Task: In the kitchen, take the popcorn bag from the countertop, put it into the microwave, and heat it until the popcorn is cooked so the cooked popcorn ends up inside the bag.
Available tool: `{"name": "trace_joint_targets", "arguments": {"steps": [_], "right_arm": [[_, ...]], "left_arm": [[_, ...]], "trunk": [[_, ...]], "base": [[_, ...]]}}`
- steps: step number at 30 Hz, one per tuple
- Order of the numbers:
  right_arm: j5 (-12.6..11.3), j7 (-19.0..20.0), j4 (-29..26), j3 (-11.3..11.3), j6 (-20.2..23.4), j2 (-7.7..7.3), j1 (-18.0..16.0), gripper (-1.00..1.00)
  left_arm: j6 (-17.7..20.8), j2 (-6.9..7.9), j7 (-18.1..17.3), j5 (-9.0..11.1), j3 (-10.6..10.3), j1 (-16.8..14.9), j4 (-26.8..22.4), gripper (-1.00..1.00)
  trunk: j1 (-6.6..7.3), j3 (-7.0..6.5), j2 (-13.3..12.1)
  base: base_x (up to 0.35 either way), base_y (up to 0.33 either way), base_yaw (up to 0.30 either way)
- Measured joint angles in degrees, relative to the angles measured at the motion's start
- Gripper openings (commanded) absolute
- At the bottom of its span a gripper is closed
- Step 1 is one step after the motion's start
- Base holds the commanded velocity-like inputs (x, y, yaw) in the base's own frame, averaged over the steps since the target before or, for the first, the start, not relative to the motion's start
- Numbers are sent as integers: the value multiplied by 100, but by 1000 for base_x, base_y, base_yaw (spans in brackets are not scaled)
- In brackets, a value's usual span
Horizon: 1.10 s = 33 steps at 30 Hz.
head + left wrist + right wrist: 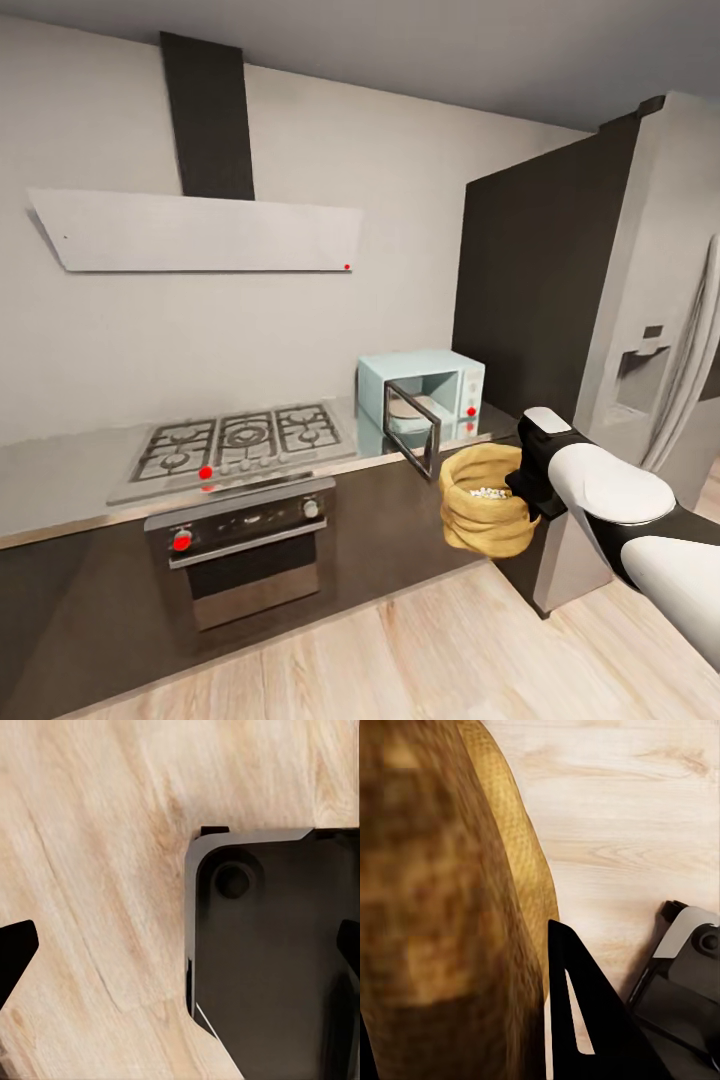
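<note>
— What are the right jaws doing?

— I see my right gripper (522, 487) closed on the popcorn bag (487, 500). It grips the bag at its rolled rim. In the right wrist view one black finger (585, 1012) presses flat against the bag's (442, 907) tan side.

— Where is the bag?

— It hangs in the air from the jaws, out in front of the worktop (70, 480), over the wooden floor (400, 650). It touches nothing else.

— Which way does it point?

— It stands upright. Its open mouth faces up and its long way runs up and down. I can see the little white popcorn (489, 492) kernels inside.

— And the microwave?

— The microwave (440, 385) sits on the worktop just past the bag, away from the jaws. Its door (413, 425) stands open, swung out toward the bag, near it but not touching. The gas hob (240, 440) is farther off on that side.

— And the left jaws?

— In the left wrist view I see two dark fingertips (15, 952) far apart, so my left gripper (184, 952) is wide open and holds nothing. Past it lie the wooden floor (90, 832) and a dark part of my robot base (270, 960).
</note>
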<state>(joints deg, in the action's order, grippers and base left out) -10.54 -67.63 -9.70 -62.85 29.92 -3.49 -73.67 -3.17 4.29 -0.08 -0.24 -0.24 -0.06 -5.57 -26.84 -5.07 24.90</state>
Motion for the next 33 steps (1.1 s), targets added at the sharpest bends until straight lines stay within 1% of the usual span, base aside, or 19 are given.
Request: {"name": "trace_joint_targets", "arguments": {"steps": [14,22,33], "right_arm": [[0,0,9,0,1,0,0,-100],[0,1,26,-5,0,1,0,-100],[0,0,27,-9,1,0,0,-100]], "left_arm": [[1,0,0,0,0,-1,0,100],[-2,1,0,0,0,5,2,100],[1,1,0,0,0,0,0,100]], "trunk": [[0,0,0],[0,1,0],[-1,0,0]], "base": [[243,-219,0],[230,-221,162],[230,-222,12]]}}
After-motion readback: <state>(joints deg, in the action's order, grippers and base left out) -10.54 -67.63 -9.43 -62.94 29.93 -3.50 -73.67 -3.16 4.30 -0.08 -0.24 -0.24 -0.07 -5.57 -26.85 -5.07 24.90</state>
